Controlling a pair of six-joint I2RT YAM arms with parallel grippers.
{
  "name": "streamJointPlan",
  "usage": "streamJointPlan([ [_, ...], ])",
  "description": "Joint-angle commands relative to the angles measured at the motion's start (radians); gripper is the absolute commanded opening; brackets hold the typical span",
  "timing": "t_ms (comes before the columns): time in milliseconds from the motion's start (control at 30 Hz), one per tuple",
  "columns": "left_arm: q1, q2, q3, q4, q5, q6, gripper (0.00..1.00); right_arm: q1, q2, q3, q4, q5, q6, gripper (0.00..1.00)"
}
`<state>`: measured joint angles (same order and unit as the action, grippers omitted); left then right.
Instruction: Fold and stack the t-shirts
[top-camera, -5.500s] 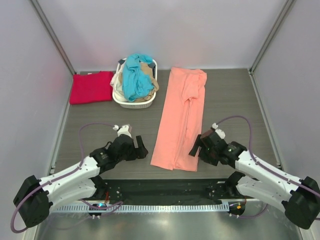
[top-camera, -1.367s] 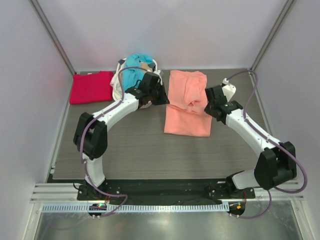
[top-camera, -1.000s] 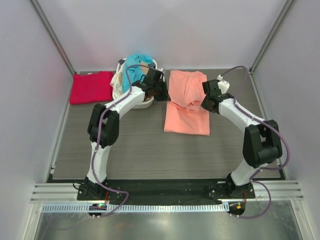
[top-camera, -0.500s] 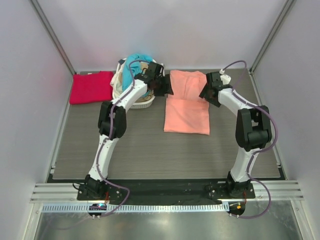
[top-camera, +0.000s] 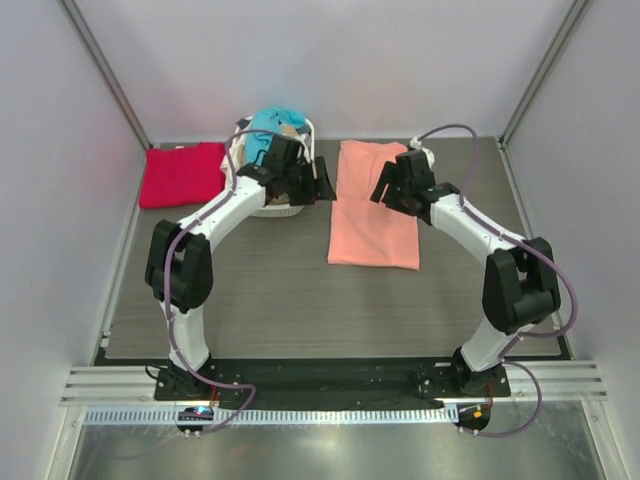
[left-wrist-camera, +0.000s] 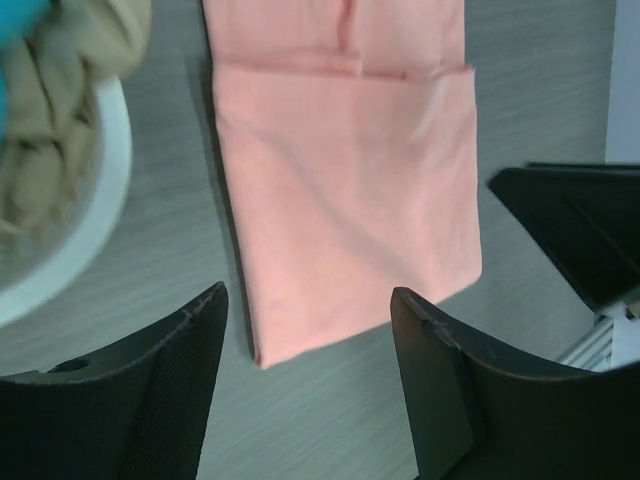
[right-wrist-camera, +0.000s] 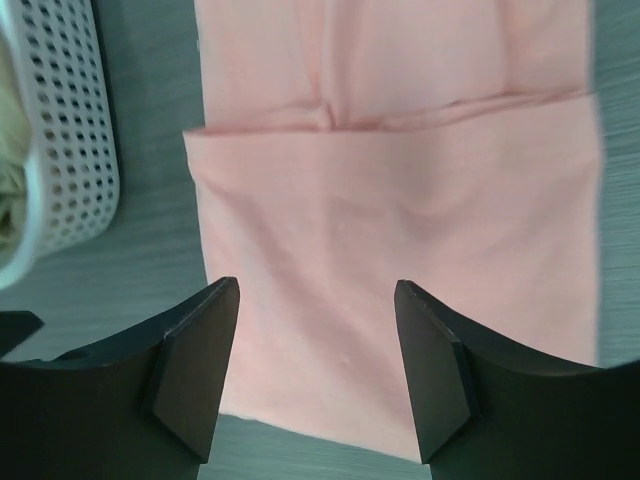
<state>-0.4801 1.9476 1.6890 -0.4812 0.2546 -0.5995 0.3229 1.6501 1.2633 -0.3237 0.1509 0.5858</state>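
The left gripper (left-wrist-camera: 308, 300) is seen with its fingers spread wide and nothing held between them. It is poised above the strip of table between the white laundry basket (left-wrist-camera: 100, 220) and the left edge of the salmon-pink t-shirt (left-wrist-camera: 350, 200). The right gripper (right-wrist-camera: 315, 290) is likewise spread apart and empty, and is held over the far half of the same shirt. The shirt is laid flat as a folded rectangle right of the table's middle. An upper layer is doubled over it, and that layer's edge is seen running straight across the cloth. The shirt's left edge is kept apart from the basket by a narrow band of bare surface, and its near corners lie square. Open room is found on three sides of it: a band of table to the right, up to the side wall, a small gap at the far end, and in front a wide stretch of grey wood-grain table (top-camera: 250, 300) reaching to the metal rail (top-camera: 320, 385) where the arm bases are bolted. The crimson red t-shirt (top-camera: 182, 173) is set folded in the far left corner, just beside the basket and close to the left wall. The teal blue t-shirt (top-camera: 268, 122) and the beige t-shirt (left-wrist-camera: 50, 130) are heaped loosely inside the basket, unfolded. The table is enclosed by pale, plain walls on the left, right and far sides, with slanted metal posts at the two far corners.
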Motion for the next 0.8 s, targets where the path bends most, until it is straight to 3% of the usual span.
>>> streamJointPlan([
  [0,-0.026,-0.039,-0.219,0.191,0.072,-0.081,0.65,-0.004,0.094,-0.041,0.12,-0.215,0.005,0.69],
  [133,-0.077,-0.03,-0.305,0.298,0.101,-0.106,0.63,-0.022,0.204,0.042,0.146,-0.263,-0.015,0.67],
  [433,-0.106,-0.025,-0.379,0.332,0.071,-0.117,0.6,-0.163,0.326,0.182,0.117,-0.303,-0.064,0.66],
  [467,-0.106,-0.051,-0.403,0.331,0.06,-0.109,0.6,-0.165,0.298,0.188,0.086,-0.292,-0.076,0.67],
  [600,-0.109,-0.111,-0.46,0.325,0.029,-0.103,0.6,-0.165,0.151,0.145,0.074,-0.29,-0.104,0.87],
  [767,-0.123,-0.119,-0.521,0.36,0.032,-0.112,0.6,-0.18,-0.041,-0.056,-0.026,-0.156,-0.067,0.89],
])
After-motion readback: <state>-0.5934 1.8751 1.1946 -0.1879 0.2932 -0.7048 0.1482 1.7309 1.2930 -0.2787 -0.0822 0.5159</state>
